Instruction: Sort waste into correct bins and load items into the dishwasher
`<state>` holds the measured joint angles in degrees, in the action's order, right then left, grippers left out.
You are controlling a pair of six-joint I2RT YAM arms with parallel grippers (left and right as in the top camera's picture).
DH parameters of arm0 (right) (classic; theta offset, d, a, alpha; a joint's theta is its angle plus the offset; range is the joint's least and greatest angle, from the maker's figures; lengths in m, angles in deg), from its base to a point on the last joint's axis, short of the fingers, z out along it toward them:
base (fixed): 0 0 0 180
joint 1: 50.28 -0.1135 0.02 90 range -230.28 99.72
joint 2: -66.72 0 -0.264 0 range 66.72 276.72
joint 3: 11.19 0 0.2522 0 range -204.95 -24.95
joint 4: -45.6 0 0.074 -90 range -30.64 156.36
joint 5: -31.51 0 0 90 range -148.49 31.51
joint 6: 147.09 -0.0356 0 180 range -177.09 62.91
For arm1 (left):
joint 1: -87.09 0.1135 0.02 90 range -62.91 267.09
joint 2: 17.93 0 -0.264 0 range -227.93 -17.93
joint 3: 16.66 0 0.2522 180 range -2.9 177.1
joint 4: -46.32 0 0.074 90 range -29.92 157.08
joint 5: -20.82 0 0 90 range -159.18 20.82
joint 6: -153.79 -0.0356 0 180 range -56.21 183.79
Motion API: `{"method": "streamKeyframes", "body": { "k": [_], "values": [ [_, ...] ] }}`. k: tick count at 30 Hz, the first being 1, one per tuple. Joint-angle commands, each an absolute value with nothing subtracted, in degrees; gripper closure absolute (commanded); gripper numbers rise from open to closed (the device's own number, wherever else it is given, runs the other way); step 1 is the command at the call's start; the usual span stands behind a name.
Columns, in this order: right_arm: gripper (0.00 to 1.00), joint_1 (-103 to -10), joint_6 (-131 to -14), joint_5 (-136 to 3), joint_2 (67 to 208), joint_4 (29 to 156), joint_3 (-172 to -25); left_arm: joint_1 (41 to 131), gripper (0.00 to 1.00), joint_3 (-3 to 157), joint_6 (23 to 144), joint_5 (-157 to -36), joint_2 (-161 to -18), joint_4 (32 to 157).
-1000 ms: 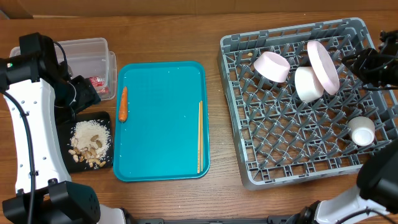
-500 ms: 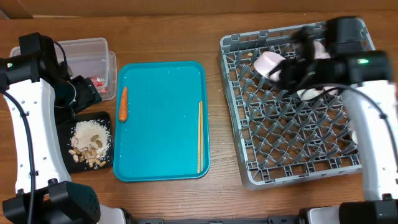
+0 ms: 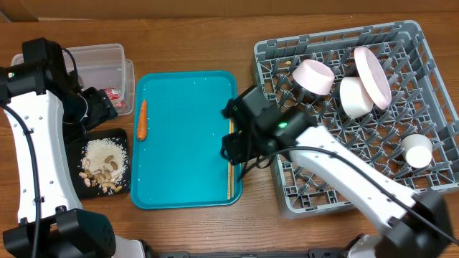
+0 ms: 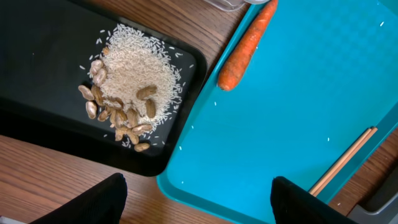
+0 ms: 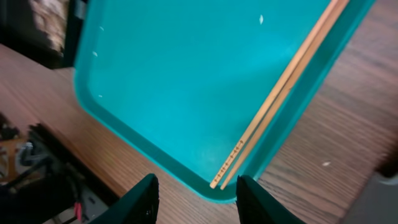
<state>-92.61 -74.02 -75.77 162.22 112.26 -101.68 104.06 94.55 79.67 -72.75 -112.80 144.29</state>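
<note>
A pair of wooden chopsticks (image 3: 229, 179) lies along the right edge of the teal tray (image 3: 186, 140); it also shows in the right wrist view (image 5: 286, 87). My right gripper (image 3: 228, 147) hovers open above them (image 5: 196, 196). An orange carrot (image 3: 142, 120) lies at the tray's left edge. My left gripper (image 4: 196, 199) is open and empty, above the black tray (image 3: 75, 168) with beige food scraps (image 3: 104, 165). A red wrapper (image 3: 112, 94) lies in the clear tub (image 3: 107, 61). The grey dish rack (image 3: 344, 179) holds two bowls (image 3: 313, 76), a plate (image 3: 373, 75) and a cup (image 3: 417, 150). No paper wad is in view.
The carrot (image 4: 245, 46) and scraps (image 4: 127, 87) also show in the left wrist view. The rack stands close to the teal tray's right side, with a strip of bare wood between them. The left arm stands over the tub and black tray.
My right arm has swung from the rack's far right edge leftward across the rack to the teal tray's right edge, over the chopsticks. The left arm has not moved.
</note>
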Motion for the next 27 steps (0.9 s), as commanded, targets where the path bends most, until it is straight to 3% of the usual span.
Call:
{"method": "streamKeyframes", "body": {
  "k": [1,9,27],
  "values": [
    [0.57,-94.9,-79.2,-71.5,169.4,110.0,-101.1,104.2,0.24,94.6,78.6,-72.2,-112.3,144.2],
    [0.58,-95.3,-83.0,-68.9,178.1,107.5,-101.1,104.2,0.24,94.6,78.6,-72.2,-112.3,144.0],
    [0.58,-95.3,-84.2,-72.3,180.5,107.4,-101.1,104.2,0.24,94.6,78.6,-72.2,-112.3,144.0]
  ]
}}
